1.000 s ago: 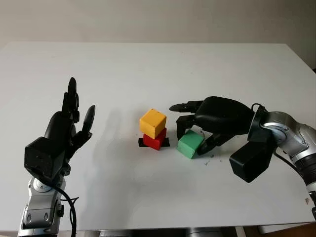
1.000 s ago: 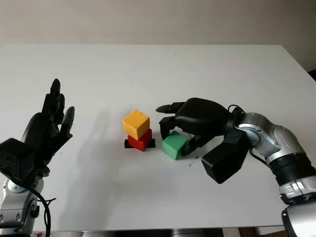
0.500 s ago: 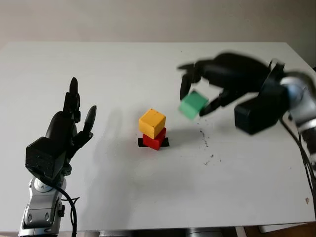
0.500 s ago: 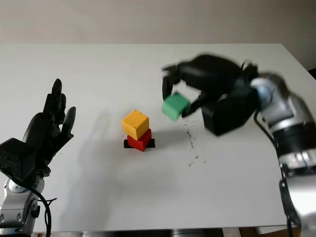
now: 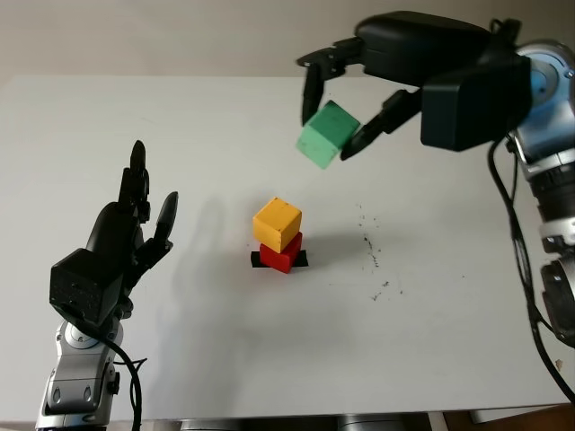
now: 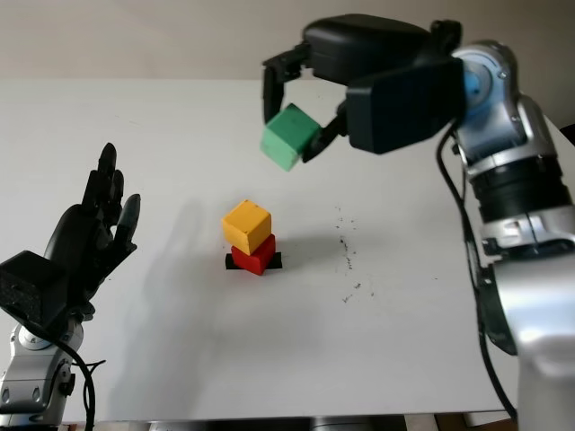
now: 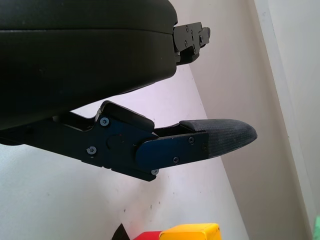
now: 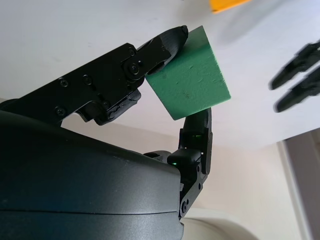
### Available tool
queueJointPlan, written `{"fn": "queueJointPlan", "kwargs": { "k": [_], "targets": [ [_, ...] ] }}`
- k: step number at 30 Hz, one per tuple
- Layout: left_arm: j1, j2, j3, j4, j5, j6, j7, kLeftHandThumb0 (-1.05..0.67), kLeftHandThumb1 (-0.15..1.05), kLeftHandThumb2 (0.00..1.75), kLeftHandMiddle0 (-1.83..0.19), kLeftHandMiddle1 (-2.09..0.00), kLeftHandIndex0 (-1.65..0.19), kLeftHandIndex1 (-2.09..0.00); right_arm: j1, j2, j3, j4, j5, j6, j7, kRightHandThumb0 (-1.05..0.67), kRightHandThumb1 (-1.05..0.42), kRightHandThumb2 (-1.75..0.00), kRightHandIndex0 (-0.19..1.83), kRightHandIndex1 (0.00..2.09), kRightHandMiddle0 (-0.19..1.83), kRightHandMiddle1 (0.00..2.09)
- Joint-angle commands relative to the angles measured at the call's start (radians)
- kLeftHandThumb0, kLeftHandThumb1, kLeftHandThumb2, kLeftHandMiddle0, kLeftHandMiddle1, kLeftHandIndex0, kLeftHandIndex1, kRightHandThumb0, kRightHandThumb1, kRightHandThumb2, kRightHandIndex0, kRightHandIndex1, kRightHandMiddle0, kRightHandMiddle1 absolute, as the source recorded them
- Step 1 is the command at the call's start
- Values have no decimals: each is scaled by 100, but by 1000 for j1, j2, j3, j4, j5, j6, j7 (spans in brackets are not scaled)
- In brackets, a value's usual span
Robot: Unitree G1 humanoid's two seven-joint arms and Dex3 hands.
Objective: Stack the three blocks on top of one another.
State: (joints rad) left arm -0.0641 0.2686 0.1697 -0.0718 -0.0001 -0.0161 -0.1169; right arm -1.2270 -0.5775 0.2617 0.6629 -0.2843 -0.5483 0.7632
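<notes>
You have three blocks on the white table (image 5: 180,126): one green block (image 5: 327,135) pinched in the air by your right hand (image 5: 346,108), above and right of the stack. One yellow block (image 5: 277,224) sits on one red block (image 5: 282,255), which rests on a black marker (image 5: 301,259). Your left hand (image 5: 126,229) is open and holds nothing, raised at the table's left.

White table (image 5: 225,359), seen from above and in front, its far edge meeting a pale wall. Near the centre, a small black patch (image 5: 257,259) lies flat on the tabletop; a red block (image 5: 280,256) sits directly on it, its sides flanked by the patch's exposed ends. To the right of the patch, a scatter of small dark specks (image 5: 370,251) marks the white surface, running from far to near.
</notes>
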Motion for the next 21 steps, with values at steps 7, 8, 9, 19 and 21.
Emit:
{"fn": "queueJointPlan", "kwargs": {
  "k": [7,8,9,19,21],
  "targets": [
    [1,-7,-6,-20,0,9,5,-84,105,59,19,-5,19,-3,-72,83,37,64,2,-2,63,-48,-85,-6,32,5,51,148],
    [2,-8,-6,-22,0,9,5,-85,105,59,19,-5,19,-2,-72,89,44,68,-3,-2,68,-48,-86,-6,31,5,47,151],
    [3,-10,-6,-22,0,7,7,-85,105,60,19,-4,19,-2,-72,95,49,73,-8,-2,74,-48,-87,-6,31,5,45,153],
    [16,-22,-3,-24,3,-5,16,-84,105,59,19,-5,19,-3,-43,119,95,93,-60,21,96,-43,-88,-6,28,4,47,147],
    [17,-22,-4,-29,4,3,16,-84,105,59,19,-4,19,-3,-32,119,98,89,-63,26,97,-41,-89,-6,26,3,45,147]
  ]
}}
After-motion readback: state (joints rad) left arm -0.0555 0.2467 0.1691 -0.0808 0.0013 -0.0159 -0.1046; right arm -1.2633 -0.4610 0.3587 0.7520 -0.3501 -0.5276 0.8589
